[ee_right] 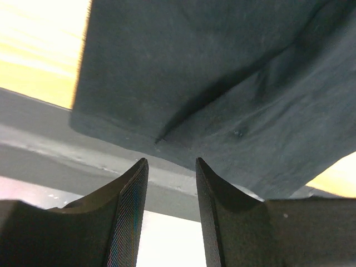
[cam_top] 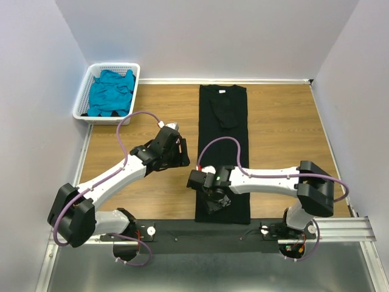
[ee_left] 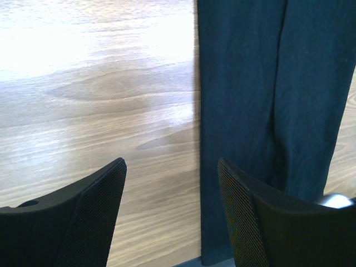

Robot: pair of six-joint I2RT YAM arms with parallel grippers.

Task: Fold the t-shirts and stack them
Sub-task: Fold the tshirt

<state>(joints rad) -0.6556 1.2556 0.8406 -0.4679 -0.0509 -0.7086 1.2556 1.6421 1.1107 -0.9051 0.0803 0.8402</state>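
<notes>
The black t-shirt (cam_top: 223, 134) lies flat as a long narrow strip down the middle of the table, white neck label at the far end. It also shows in the left wrist view (ee_left: 250, 83) and the right wrist view (ee_right: 211, 67). The teal-blue t-shirt (cam_top: 111, 92) lies crumpled in the basket. My left gripper (cam_top: 181, 157) (ee_left: 171, 164) is open and empty over bare wood, just left of the black shirt's edge. My right gripper (cam_top: 217, 204) (ee_right: 171, 161) is closing and empty above the shirt's near end, its tips just short of the hem.
The white slotted basket (cam_top: 82, 104) stands at the back left corner. The wooden table (cam_top: 279, 134) is walled at the back and both sides. A grey metal rail (cam_top: 182, 230) (ee_right: 55, 144) runs along the near edge under the shirt's hem.
</notes>
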